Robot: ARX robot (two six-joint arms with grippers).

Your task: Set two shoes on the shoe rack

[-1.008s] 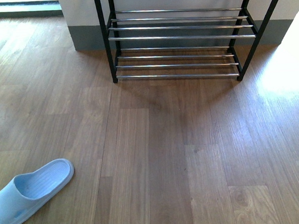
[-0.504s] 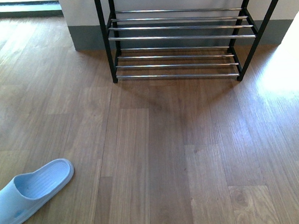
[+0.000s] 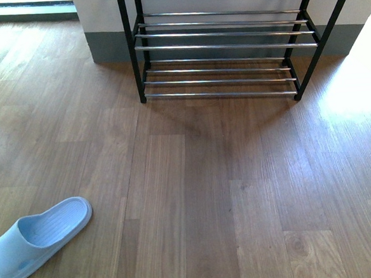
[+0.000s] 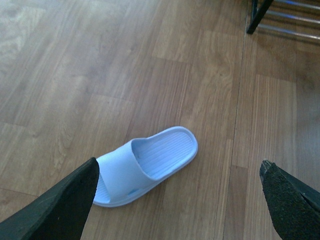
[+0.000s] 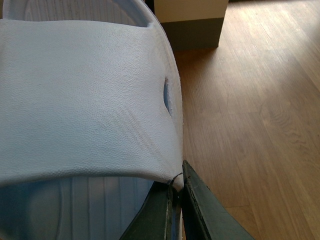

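Nothing has shifted in the front view over the past second: one pale blue slide (image 3: 36,238) lies on the wooden floor (image 3: 240,186) at lower left, its toe end cut off by the frame, well apart from the single shoe rack (image 3: 223,43), which shows two chrome-rod shelves and is cropped at the top. Left pincer (image 4: 178,164) hangs spread wide above that slide. Right pincer (image 5: 177,187) is clamped on the strap edge of a second slide (image 5: 85,100), which fills its camera and hides most of the surroundings.

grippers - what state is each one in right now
Left gripper: open, empty, with the floor slipper in its view.
Right gripper: shut on the second slipper.
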